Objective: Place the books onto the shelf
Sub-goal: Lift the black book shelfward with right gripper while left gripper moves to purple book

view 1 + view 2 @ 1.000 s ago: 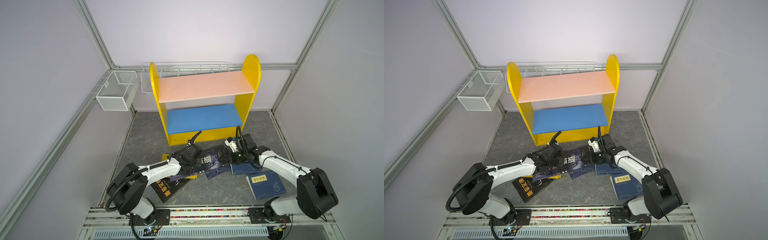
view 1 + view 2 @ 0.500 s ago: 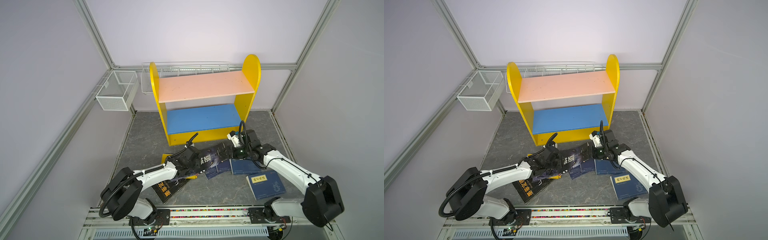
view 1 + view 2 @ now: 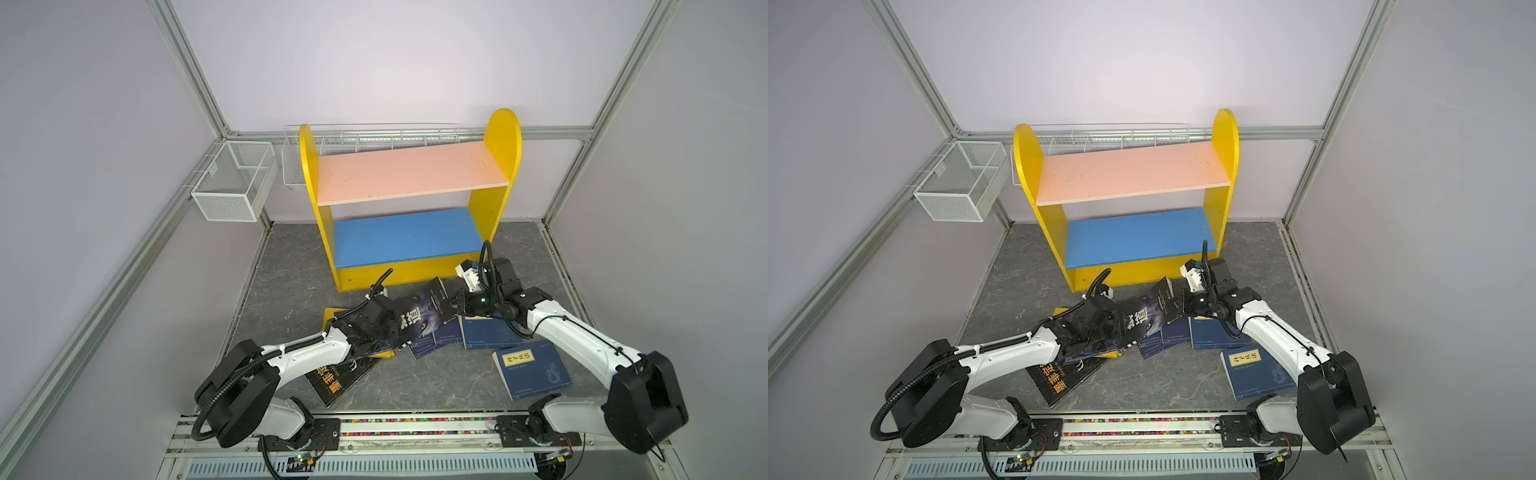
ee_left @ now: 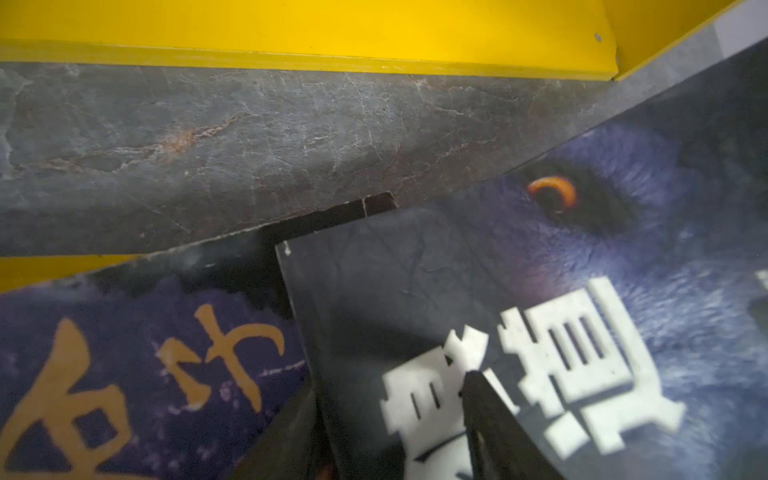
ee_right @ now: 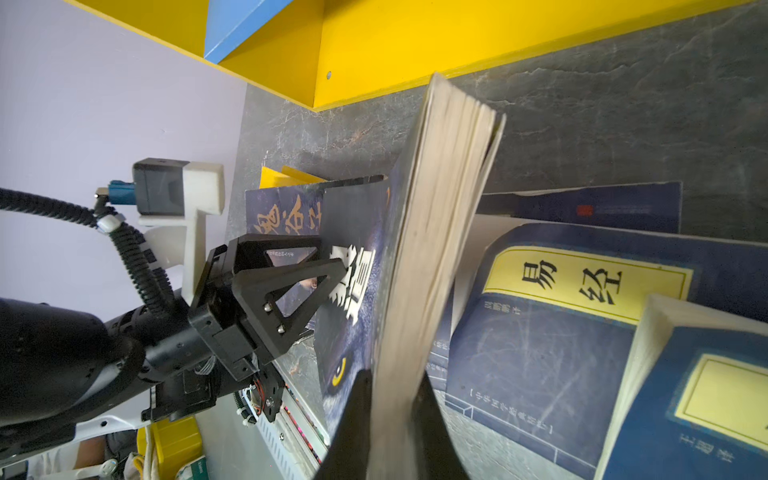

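The wolf-face book (image 3: 419, 318) is tilted up off the pile on the grey floor (image 3: 291, 291), just in front of the shelf (image 3: 503, 137). Its lower edge rests on the other books and its far corner is raised towards the shelf's yellow base.

My right gripper (image 5: 392, 382) is clamped on that book's page edge, one finger on each side of the block of pages. My left gripper (image 5: 328, 254) stands with its fingers spread and holds nothing. One finger (image 4: 490, 419) lies over the white characters on the wolf cover. The close view is blurred there, so I cannot tell whether it presses on the cover or only hangs above it.

Beneath my left gripper lies a purplish book (image 4: 124, 353) with tan characters, and a yellow book (image 5: 286, 176) pokes out from under it. Navy books (image 3: 486, 332) lie flat under the raised one, below my right wrist. Another navy book with a yellow label (image 3: 530, 368) lies apart, beside my right arm. A black book (image 3: 336, 380) sits partly under my left forearm. Behind all this, the pink board (image 3: 411, 172) sits above the blue board (image 3: 405, 237).
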Controlling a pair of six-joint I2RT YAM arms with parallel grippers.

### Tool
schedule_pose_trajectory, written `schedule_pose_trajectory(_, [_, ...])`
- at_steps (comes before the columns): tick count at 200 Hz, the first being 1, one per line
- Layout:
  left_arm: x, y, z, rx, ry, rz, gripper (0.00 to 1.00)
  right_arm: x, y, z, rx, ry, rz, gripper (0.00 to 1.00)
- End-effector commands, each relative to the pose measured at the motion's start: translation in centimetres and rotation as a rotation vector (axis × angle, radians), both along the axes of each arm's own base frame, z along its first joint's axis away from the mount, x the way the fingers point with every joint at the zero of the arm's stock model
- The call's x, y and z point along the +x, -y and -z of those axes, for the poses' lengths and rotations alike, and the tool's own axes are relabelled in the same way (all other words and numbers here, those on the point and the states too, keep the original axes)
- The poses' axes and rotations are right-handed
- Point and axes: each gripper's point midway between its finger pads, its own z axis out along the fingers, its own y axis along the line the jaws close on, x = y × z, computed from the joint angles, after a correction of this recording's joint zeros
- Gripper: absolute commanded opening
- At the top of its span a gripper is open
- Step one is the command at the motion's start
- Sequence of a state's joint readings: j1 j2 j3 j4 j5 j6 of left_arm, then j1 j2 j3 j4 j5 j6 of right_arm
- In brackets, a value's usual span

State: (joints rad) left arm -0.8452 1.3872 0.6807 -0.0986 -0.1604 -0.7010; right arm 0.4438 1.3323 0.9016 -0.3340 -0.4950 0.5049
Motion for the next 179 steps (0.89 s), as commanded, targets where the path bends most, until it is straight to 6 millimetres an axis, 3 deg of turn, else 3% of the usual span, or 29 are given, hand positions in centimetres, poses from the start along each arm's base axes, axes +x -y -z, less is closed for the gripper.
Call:
schedule_pose_trajectory(1, [0.5,-2.2,-0.6,-0.014,0.034,-0.157,0.63,-0.1,-0.7,-1.9,0.062,0.070,-0.029,0.07])
schedule_pose_trajectory(15, [0.7,-5.8,-1.1,0.007,0.046,-0.365,0.68,0.2,-0.3,-3.6,0.078,0.124,-0.001,0.07])
schedule_pose_trajectory(22, [0.5,-7.6,-1.5,0.014,0.058,-0.453,0.71,-0.1,0.2,-3.2,0.077,0.121,0.015,0.07])
schedule_pose_trajectory(47, [-0.3,-11.8,-4.2,0.019,0.160,-0.583,0.77,0.5,1.0,-6.6,0.154,0.195,0.068,0.07])
schedule_pose_trajectory(63, [-1.5,-15.0,-5.4,-0.028,0.192,-0.721,0.78,0.7,1.1,-9.2,0.216,0.259,0.081,0.07])
schedule_pose_trajectory(85, [-3.5,-18.8,-5.6,-0.064,0.200,-0.864,0.79,1.3,1.2,-12.3,0.282,0.330,0.102,0.07])
schedule_pose_trajectory(95, [-4.2,-19.7,-5.5,-0.080,0.206,-0.888,0.79,1.9,1.1,-15.0,0.325,0.395,0.111,0.07])
schedule_pose_trajectory(120, [-5.7,-21.6,-4.2,-0.129,0.191,-0.948,0.79,4.4,0.9,-17.6,0.401,0.463,0.181,0.07])
schedule_pose_trajectory(150, [-6.7,-22.1,-2.1,-0.193,0.154,-0.976,0.79,9.1,-1.1,-18.1,0.470,0.480,0.245,0.07])
schedule_pose_trajectory(179, [-7.0,-22.3,-1.9,-0.187,0.141,-0.965,0.79,13.9,-4.1,-17.2,0.513,0.455,0.249,0.07])
